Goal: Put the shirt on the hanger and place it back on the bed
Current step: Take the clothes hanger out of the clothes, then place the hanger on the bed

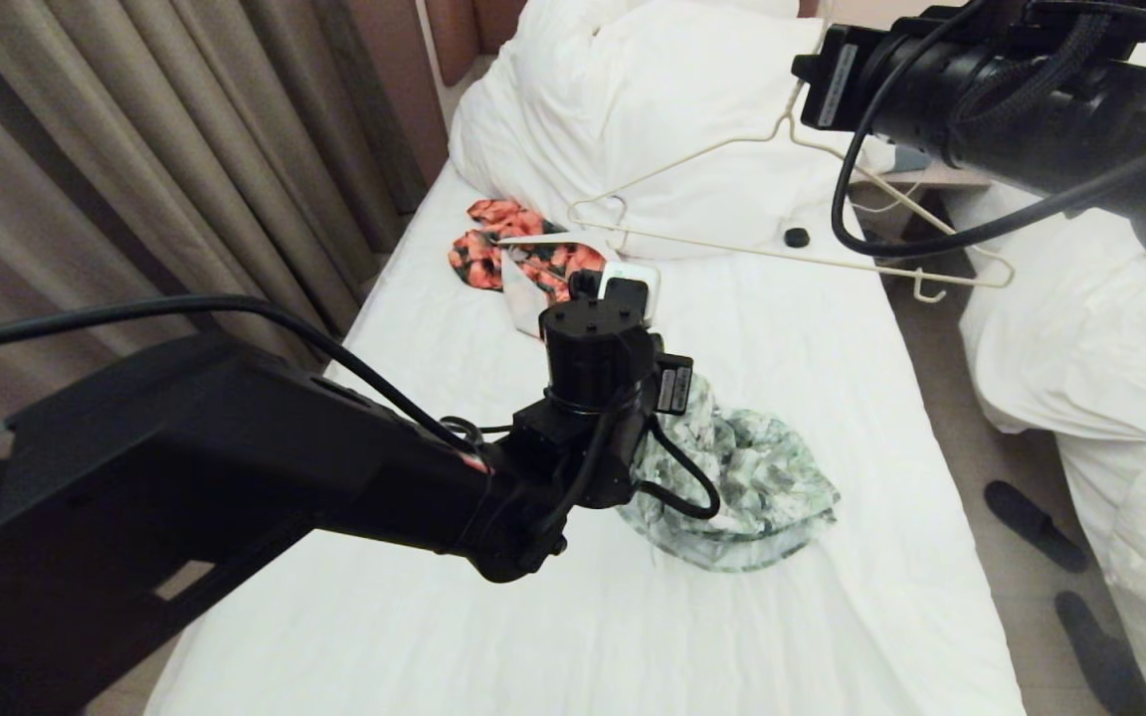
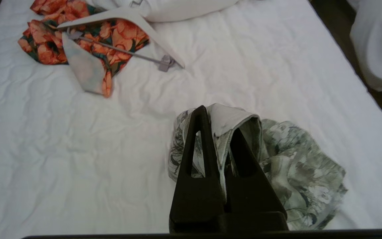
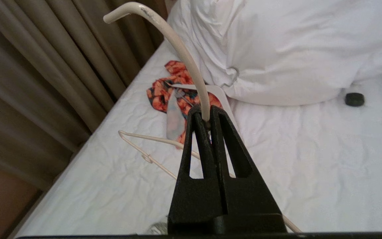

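Mid-bed point(image 1: 414, 298), the left gripper point(image 2: 222, 129) pinches the crumpled shirt point(image 2: 297, 169); above the bed's head end, the right gripper point(image 3: 207, 119) clamps the hanger point(image 3: 177, 43).

The left arm point(image 1: 235, 467) blocks the left side of the shirt point(image 1: 752, 477) in the head view, and the left gripper's fingertips are out of sight behind its own wrist there. The right arm point(image 1: 1011, 89) covers the hanger point(image 1: 692, 159) at its hook, so the hook can't be fully seen from the head. The orange floral garment point(image 1: 493, 249) is partly hidden behind the left wrist. The bed point(image 1: 832, 636) runs off the bottom edge.
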You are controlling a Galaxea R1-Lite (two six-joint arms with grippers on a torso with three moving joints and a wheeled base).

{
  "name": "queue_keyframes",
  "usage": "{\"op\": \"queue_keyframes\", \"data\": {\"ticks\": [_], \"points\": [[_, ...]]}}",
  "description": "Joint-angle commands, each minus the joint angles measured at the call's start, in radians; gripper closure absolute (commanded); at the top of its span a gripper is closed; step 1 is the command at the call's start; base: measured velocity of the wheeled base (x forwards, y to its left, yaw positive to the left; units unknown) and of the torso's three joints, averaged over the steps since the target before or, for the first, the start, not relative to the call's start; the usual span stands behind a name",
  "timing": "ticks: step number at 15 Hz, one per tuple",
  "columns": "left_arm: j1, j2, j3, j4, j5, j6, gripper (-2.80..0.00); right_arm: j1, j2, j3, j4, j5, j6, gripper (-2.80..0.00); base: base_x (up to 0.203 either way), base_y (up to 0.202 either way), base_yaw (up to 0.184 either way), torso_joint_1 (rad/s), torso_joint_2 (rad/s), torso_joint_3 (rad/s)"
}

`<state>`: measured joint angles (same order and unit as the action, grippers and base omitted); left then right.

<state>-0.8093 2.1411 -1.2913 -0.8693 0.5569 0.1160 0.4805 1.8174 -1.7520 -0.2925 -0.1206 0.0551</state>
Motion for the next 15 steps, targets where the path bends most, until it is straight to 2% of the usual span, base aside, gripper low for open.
{"op": "queue_keyframes", "data": {"ticks": [1,4,5,8,10,13,14,15], "points": [[0.043,0.023,0.001,-0.005,-0.004,0.001,0.00,-0.011,0.000,0.017,-0.003,-0.001,0.000,0.00,0.000,0.000,0.000,0.000,0.00,0.000],[0.141,0.053,0.000,-0.007,-0.042,0.001,0.00,-0.026,-0.012,0.051,-0.004,0.000,0.000,0.00,0.000,0.000,0.000,0.000,0.00,0.000],[0.183,0.067,0.006,-0.009,-0.058,0.000,-2.80,-0.036,-0.013,0.065,-0.007,0.001,0.000,0.00,0.000,0.000,0.000,0.000,0.00,0.000],[0.271,0.094,0.015,-0.029,-0.120,0.010,-2.80,-0.042,-0.004,0.066,-0.020,0.003,0.000,0.00,0.000,0.000,0.000,0.000,0.00,0.000],[0.291,0.094,0.023,-0.033,-0.126,0.011,-2.80,-0.039,-0.004,0.060,-0.020,0.003,-0.001,0.00,0.000,0.000,0.000,0.000,0.00,0.000],[0.294,0.052,0.131,-0.067,-0.126,0.011,-2.80,-0.037,-0.007,0.079,-0.019,0.000,-0.001,0.00,0.000,0.000,0.000,0.000,0.00,0.000],[0.294,0.031,0.189,-0.097,-0.125,0.011,0.00,-0.037,-0.011,0.110,-0.019,-0.004,-0.001,0.00,0.000,0.000,0.000,0.000,0.00,0.000],[0.295,0.017,0.244,-0.133,-0.125,0.012,0.00,-0.036,-0.013,0.139,-0.020,-0.013,-0.001,0.00,0.000,0.000,0.000,0.000,0.00,0.000]]}}
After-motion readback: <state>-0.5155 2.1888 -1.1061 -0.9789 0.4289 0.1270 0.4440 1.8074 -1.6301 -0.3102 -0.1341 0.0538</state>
